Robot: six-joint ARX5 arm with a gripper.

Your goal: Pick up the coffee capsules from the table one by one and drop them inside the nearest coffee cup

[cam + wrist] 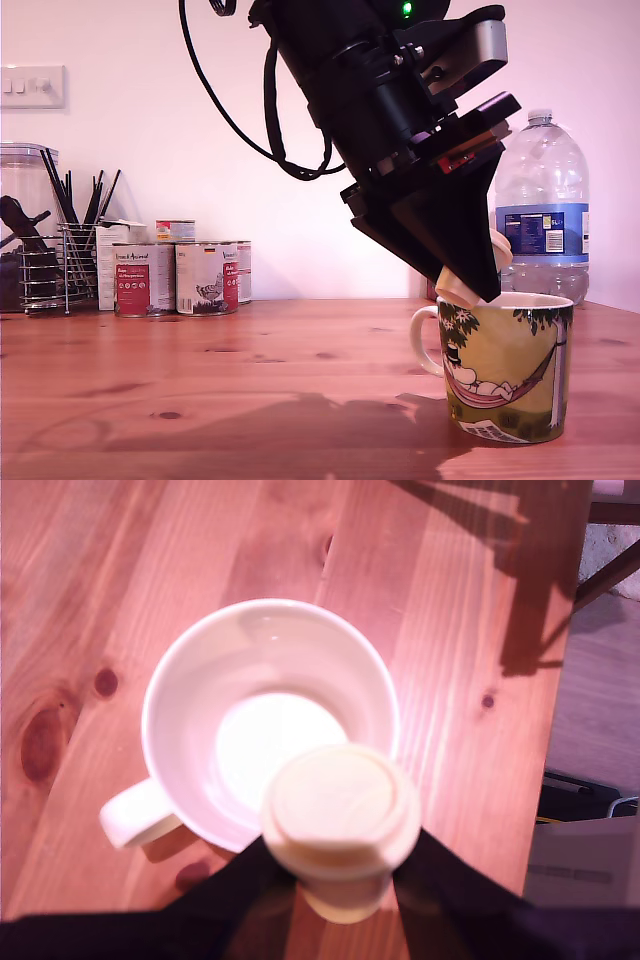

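Note:
A cream-beige coffee capsule [341, 815] sits between the black fingers of my gripper [343, 885], which is shut on it. In the exterior view the capsule [462, 285] hangs tilted just above the rim of the yellow-green mug [508, 365] at the exterior view's right, with my gripper [470, 275] pointing down at the mug. The wrist view looks straight into the mug [180, 720]; its white inside holds nothing, and the capsule overlaps its rim. The mug stands on the reddish-brown wooden table [200, 390]. I see no other capsules.
Several red-and-white tins [180, 275] and a wire holder of dark utensils [60, 250] stand at the back on the exterior view's left. A large water bottle [541, 210] stands behind the mug. The table edge [560, 680] runs close to the mug in the wrist view.

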